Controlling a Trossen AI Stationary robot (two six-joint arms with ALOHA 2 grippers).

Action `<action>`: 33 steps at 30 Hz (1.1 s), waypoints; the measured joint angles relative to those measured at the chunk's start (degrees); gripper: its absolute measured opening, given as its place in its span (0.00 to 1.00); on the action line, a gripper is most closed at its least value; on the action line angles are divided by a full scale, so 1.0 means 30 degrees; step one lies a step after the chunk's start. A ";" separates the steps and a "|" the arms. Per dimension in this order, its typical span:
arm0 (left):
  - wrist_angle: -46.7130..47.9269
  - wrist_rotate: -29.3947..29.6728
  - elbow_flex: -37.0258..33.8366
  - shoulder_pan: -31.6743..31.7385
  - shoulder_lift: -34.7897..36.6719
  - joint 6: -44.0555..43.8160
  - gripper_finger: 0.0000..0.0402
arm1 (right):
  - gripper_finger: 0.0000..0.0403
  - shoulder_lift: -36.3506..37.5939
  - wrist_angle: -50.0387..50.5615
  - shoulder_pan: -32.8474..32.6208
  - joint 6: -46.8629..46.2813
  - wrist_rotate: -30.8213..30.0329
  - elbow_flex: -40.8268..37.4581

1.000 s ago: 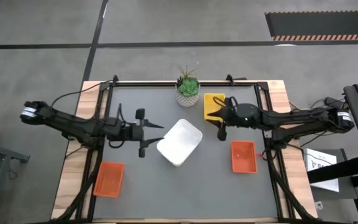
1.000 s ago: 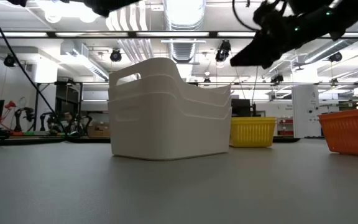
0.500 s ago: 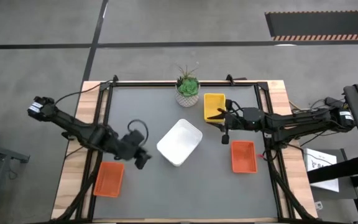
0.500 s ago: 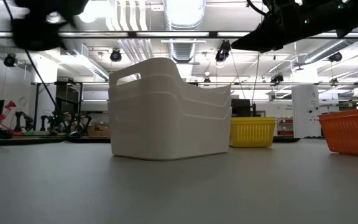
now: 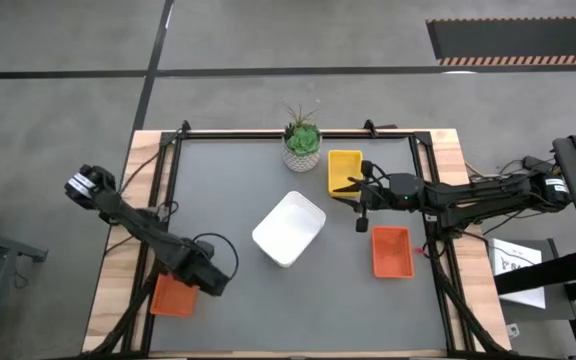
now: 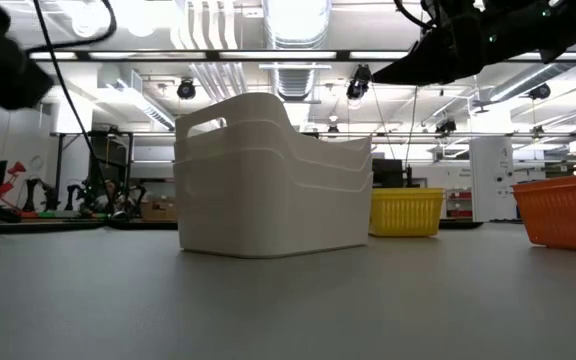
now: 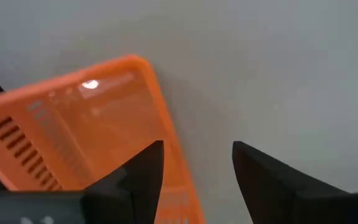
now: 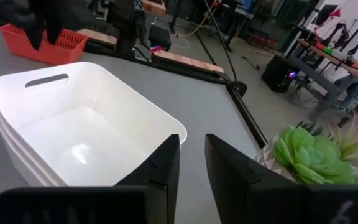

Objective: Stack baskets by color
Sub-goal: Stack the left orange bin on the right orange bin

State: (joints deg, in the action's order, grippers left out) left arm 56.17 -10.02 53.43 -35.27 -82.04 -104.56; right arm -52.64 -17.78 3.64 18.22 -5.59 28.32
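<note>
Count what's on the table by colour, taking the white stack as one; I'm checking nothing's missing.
Orange baskets: 2
Yellow basket: 1
White stack: 1
Green plant: 1
Total: 5

I can read no text, label, brand or number anywhere; nothing on the baskets, the table or the arms is legible.

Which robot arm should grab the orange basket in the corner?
Probably the left. Its open left gripper hangs right over the rim of the shallow orange plastic basket, one finger above its inside. The right gripper is far across the table, by the yellow plastic basket.
</note>
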 joint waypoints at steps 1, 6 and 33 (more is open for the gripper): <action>-0.0029 -0.0007 -0.0156 0.0000 -0.0285 0.0116 0.44 | 0.17 0.0000 -0.0007 0.0000 -0.0013 0.0002 0.0015; -0.0049 -0.0039 -0.0453 0.0000 -0.1373 0.0753 0.44 | 0.17 0.0000 -0.0007 0.0000 -0.0099 0.0002 0.0029; -0.1665 0.8909 0.3468 -0.1000 0.3055 1.4225 0.00 | 0.37 -0.0007 0.1677 -0.0007 -0.3718 0.2026 -0.0364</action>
State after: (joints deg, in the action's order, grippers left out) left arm 51.17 16.71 63.83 -38.27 -72.87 -61.89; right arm -52.66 -12.75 3.62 7.07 0.49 27.22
